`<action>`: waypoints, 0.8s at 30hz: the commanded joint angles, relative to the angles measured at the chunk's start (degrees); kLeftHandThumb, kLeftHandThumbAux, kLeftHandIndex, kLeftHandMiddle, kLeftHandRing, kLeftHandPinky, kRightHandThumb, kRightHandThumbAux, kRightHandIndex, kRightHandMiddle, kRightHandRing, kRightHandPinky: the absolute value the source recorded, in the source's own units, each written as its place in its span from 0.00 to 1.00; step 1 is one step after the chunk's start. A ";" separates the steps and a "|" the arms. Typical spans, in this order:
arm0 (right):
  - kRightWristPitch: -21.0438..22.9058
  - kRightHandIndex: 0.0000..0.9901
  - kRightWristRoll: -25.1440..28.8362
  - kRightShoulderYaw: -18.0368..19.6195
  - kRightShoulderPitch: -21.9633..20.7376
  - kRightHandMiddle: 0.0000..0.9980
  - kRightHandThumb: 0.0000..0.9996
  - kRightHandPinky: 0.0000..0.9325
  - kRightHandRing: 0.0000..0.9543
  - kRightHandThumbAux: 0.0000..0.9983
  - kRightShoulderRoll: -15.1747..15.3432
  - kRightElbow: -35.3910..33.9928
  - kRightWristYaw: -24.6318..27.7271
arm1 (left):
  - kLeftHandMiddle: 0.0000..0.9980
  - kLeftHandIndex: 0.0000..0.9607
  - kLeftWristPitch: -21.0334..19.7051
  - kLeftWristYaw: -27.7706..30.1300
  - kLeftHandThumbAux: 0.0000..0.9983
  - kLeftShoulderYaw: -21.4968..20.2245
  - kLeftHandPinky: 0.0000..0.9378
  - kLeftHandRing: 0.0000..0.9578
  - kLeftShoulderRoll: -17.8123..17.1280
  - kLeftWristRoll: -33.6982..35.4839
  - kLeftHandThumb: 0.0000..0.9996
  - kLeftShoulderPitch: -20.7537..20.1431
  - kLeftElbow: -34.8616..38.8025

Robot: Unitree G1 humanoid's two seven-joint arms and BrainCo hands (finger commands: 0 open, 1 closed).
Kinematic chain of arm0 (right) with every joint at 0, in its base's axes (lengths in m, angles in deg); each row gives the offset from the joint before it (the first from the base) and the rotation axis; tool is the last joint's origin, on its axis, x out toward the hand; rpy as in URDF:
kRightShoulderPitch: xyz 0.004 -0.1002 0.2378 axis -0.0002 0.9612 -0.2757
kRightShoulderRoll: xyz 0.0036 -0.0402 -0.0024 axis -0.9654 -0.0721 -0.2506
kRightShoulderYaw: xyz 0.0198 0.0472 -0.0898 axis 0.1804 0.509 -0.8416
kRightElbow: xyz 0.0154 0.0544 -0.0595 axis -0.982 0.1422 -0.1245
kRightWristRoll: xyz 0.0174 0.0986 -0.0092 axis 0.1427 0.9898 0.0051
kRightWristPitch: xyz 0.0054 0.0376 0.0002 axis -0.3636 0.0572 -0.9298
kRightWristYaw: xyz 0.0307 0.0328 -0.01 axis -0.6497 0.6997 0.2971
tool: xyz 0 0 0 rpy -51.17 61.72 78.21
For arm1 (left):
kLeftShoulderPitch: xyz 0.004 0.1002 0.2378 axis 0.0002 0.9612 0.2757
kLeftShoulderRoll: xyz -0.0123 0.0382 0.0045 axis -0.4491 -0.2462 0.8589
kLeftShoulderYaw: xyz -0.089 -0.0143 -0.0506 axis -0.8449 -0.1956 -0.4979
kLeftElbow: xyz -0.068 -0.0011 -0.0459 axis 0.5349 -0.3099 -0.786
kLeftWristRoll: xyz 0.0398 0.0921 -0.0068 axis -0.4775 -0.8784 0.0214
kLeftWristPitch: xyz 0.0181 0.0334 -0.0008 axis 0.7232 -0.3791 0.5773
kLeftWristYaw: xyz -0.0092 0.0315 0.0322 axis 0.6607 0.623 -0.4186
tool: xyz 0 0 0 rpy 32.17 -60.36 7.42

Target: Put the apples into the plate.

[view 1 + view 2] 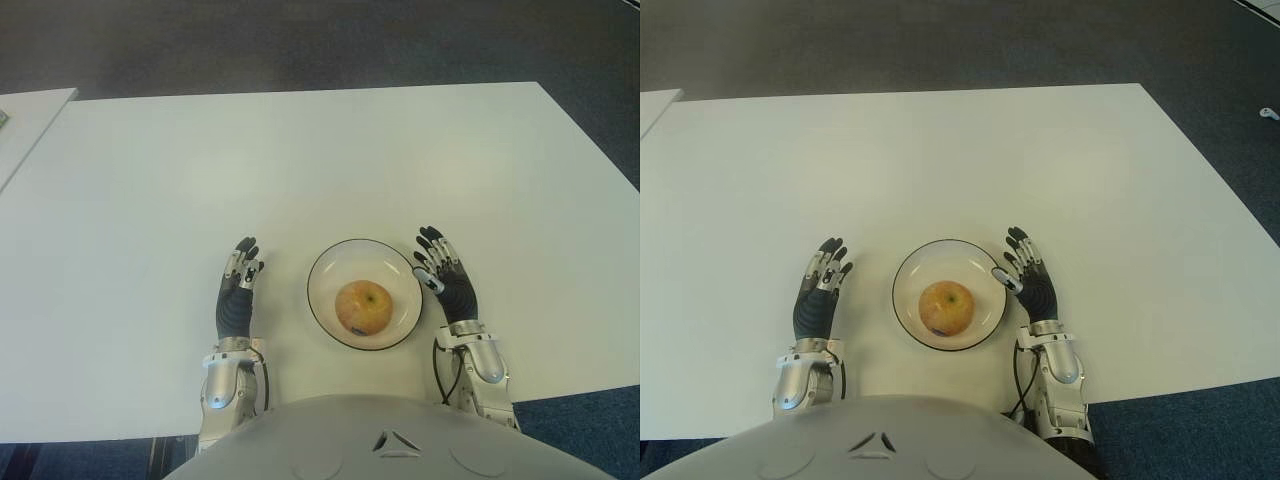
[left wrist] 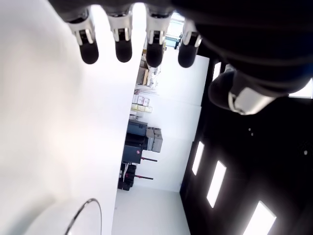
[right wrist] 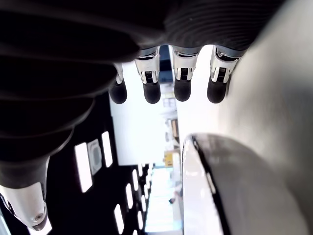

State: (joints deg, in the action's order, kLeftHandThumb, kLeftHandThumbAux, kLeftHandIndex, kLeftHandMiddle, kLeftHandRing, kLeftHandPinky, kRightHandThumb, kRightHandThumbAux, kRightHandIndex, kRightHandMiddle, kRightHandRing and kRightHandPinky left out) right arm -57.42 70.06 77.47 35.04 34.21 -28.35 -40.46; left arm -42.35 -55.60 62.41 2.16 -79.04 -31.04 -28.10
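Where plate (image 1: 325, 307) holds it, yellow-red apple (image 1: 362, 307).

glossy plate (image 1: 325, 300), matt white table (image 1: 300, 160)

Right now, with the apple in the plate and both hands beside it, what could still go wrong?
The right hand shows very close to the plate rim; pulling back carelessly could nudge it and roll the apple. The plate also shows near the table edge by the robot. The left hand, open and apart from the plate, poses little risk.
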 commanded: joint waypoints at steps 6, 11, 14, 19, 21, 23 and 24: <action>2.26 0.04 -0.24 0.59 -1.07 0.08 0.17 0.02 0.03 0.62 0.19 0.89 -0.77 | 0.09 0.11 1.39 1.97 0.41 -0.38 0.12 0.08 0.68 1.80 0.16 -2.22 -3.09; 1.78 0.06 0.02 0.67 -0.84 0.11 0.17 0.03 0.05 0.61 -0.21 1.05 -0.86 | 0.09 0.12 2.45 2.84 0.40 -0.47 0.11 0.08 0.16 1.70 0.16 -2.79 -3.70; 1.48 0.06 0.03 0.59 -0.37 0.11 0.17 0.03 0.06 0.62 -0.55 0.91 -0.96 | 0.08 0.12 2.67 2.71 0.40 -0.50 0.10 0.07 -0.06 1.07 0.15 -3.14 -4.31; 2.39 0.05 0.23 0.52 0.23 0.09 0.16 0.04 0.05 0.62 -0.93 0.39 -1.09 | 0.08 0.13 3.18 2.64 0.40 -0.48 0.10 0.06 -0.18 0.80 0.14 -3.18 -5.11; 2.87 0.04 0.26 0.51 0.41 0.09 0.16 0.05 0.04 0.61 -1.02 0.09 -1.16 | 0.08 0.13 3.31 2.59 0.40 -0.49 0.11 0.07 -0.17 0.72 0.14 -3.14 -5.27; 3.29 0.04 0.35 0.53 0.58 0.08 0.15 0.05 0.04 0.61 -0.98 -0.16 -1.14 | 0.09 0.13 3.59 2.64 0.40 -0.59 0.12 0.07 -0.22 0.75 0.14 -3.05 -5.62; 3.58 0.04 0.46 0.58 0.68 0.08 0.15 0.05 0.04 0.61 -0.90 -0.39 -1.09 | 0.09 0.13 3.73 2.64 0.40 -0.62 0.12 0.07 -0.23 0.74 0.14 -2.96 -5.75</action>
State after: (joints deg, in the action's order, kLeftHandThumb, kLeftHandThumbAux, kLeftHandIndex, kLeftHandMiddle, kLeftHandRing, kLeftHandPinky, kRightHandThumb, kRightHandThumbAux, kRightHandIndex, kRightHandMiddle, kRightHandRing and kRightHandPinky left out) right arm -56.00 70.11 78.10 34.98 33.48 -28.76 -41.38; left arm -39.07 -53.65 62.09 1.82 -78.01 -33.81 -32.58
